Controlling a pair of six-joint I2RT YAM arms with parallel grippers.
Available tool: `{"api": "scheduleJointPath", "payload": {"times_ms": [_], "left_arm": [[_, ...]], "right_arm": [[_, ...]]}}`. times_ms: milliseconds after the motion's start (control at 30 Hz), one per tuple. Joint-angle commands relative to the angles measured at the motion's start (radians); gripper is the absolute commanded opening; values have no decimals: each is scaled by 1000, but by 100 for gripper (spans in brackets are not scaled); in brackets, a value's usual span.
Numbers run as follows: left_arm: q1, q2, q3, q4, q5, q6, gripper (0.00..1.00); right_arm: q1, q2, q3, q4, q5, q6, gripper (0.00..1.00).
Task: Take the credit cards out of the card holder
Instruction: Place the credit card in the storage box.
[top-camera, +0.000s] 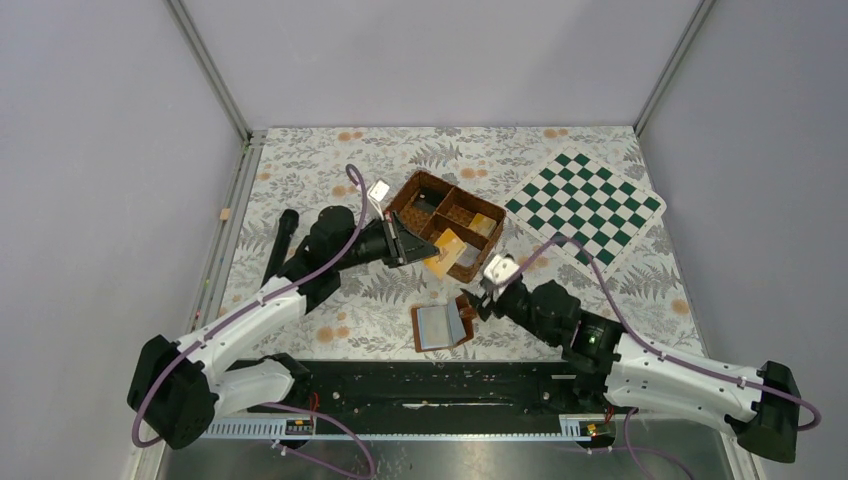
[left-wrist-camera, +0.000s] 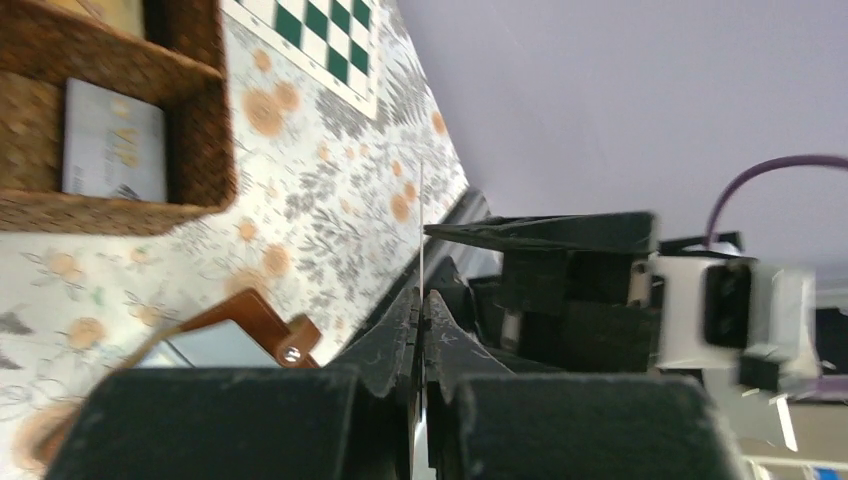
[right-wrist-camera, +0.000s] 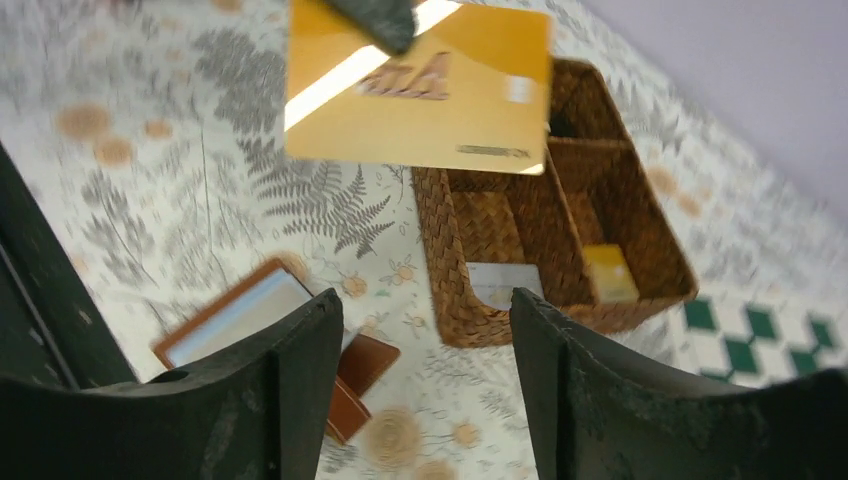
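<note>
My left gripper is shut on a yellow-gold credit card and holds it in the air beside the near corner of the woven basket. In the left wrist view that card shows edge-on as a thin line between the closed fingers. The right wrist view shows its gold face overhead. The brown card holder lies open on the cloth, blue-grey inside up. My right gripper hovers open just right of it, nothing between its fingers.
A woven brown three-compartment basket sits behind the card holder. It holds a grey card and a yellow card. A green-and-white chessboard lies at the back right. Grey walls enclose the floral tablecloth.
</note>
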Motion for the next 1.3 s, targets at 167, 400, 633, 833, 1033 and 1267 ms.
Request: {"api": "scheduleJointPath", "payload": {"times_ms": [167, 400, 633, 833, 1033, 1267], "left_arm": [[10, 61, 114, 43, -266, 148, 0], [20, 344, 310, 128, -252, 114, 0], [21, 663, 446, 238, -194, 16, 0], [16, 809, 506, 293, -195, -20, 0], [13, 891, 552, 308, -187, -17, 0], [13, 943, 585, 316, -175, -9, 0]], "right_arm": [[-113, 66, 211, -258, 128, 814, 69], [-225, -16, 219, -336, 82, 930, 68], [-225, -110, 302, -498, 89, 875, 69], [-225, -204, 310, -542, 146, 842, 70], [-225, -219, 319, -541, 155, 810, 70], [-225, -201, 326, -541, 158, 779, 71]]}}
